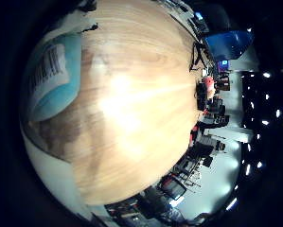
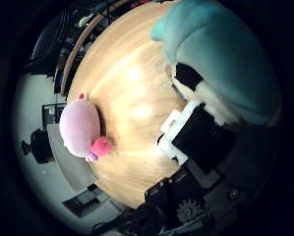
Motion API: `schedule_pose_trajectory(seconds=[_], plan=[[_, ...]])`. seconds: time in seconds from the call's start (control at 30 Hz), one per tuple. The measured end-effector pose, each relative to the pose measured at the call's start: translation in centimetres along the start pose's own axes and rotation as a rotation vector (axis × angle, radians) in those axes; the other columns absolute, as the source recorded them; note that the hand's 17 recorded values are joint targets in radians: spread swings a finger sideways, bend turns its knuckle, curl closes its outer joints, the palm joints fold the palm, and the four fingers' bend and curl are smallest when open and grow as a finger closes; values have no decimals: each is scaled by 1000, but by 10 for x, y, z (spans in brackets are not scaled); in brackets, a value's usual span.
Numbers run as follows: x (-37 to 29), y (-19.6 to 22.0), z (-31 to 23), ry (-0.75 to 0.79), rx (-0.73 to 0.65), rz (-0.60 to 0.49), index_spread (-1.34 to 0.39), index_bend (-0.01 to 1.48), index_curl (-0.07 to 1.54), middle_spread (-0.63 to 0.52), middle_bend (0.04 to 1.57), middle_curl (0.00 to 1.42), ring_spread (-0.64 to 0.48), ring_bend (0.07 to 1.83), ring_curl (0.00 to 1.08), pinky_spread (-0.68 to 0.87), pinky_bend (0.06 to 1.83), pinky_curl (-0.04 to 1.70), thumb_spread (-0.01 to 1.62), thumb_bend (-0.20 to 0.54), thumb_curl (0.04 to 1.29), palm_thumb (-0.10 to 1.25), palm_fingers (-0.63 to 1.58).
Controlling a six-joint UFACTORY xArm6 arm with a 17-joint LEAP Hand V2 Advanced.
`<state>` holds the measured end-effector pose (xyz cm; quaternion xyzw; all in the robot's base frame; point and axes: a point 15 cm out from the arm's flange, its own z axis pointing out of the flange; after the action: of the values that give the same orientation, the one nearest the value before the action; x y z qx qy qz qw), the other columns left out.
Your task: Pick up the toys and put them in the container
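Observation:
A teal plush toy [image 2: 220,59] with a white underside fills a large part of the thumb side view, close against my palm. My right hand [image 2: 195,142] shows as white and black parts curled against it. The same toy's white printed tag [image 1: 48,71] appears in the little finger side view, with a shadow on the wooden table [image 1: 141,118] beneath it. A pink plush toy [image 2: 80,128] with a bright pink part lies on the table near its curved edge, apart from the hand. No container is in view.
The round table's edge [image 2: 73,64] runs close behind the pink toy. Beyond the far edge stand office chairs and desks [image 1: 198,156] and a blue object [image 1: 228,42].

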<state>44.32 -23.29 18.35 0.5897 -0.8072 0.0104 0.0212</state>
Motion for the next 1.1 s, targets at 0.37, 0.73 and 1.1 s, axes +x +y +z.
schedule_pose_trajectory(seconds=[0.37, 0.73, 1.1], plan=[[1, 12, -41, 5, 19, 2, -571, 311, 494, -469, 727, 634, -361, 1184, 453, -549, 1162, 190, 1113, 116, 464, 1087, 1161], [-13, 22, -100, -11, 43, -7, -582, 302, 575, -470, 742, 653, -359, 1194, 467, -555, 1137, 250, 1098, 50, 487, 1117, 1149], [-86, 41, -180, -54, 117, -118, -593, 273, 633, -469, 741, 659, -356, 1197, 474, -564, 1101, 287, 1093, -4, 509, 1144, 1148]])
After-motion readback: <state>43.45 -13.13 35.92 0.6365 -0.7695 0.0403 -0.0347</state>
